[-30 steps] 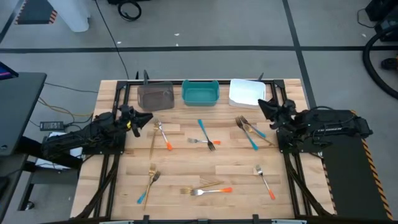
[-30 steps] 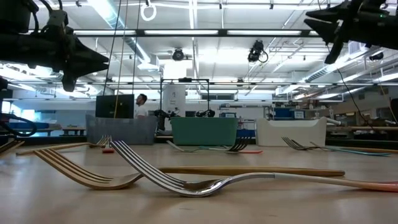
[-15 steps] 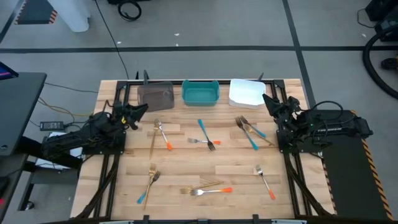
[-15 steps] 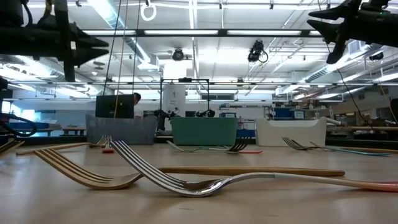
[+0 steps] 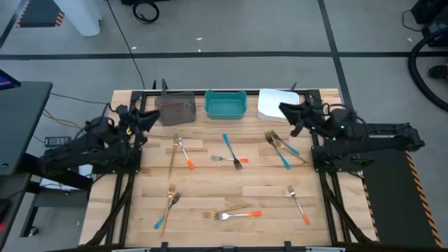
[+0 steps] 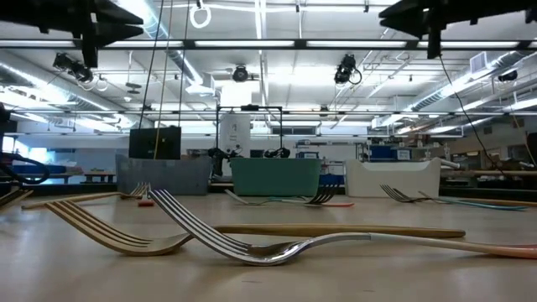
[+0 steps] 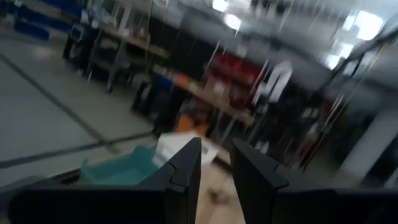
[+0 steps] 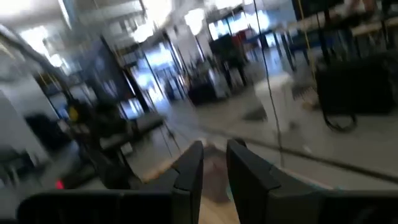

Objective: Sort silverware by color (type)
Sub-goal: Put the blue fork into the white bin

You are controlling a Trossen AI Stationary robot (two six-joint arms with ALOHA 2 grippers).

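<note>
The silverware lies scattered flat on the wooden table: an orange-handled piece, a long gold one, a teal-handled one, a cluster of forks on the right, and more near the near edge. In the low view a silver fork and a gold fork rest close up. My left gripper hangs open above the table's left side, by the brown bin. My right gripper hangs partly open beside the white bin. Both show high up in the low view.
Three bins stand in a row along the far edge: brown, teal and white. Black frame rails run along the table's left and right sides under the arms. Bare wood lies between the scattered pieces in the middle.
My left arm has risen. My left gripper has drawn back toward the table's left and far edge, away from the orange-handled piece. My right gripper has swung toward the table's left, ending beside the white bin. The silverware has stayed where it was.
</note>
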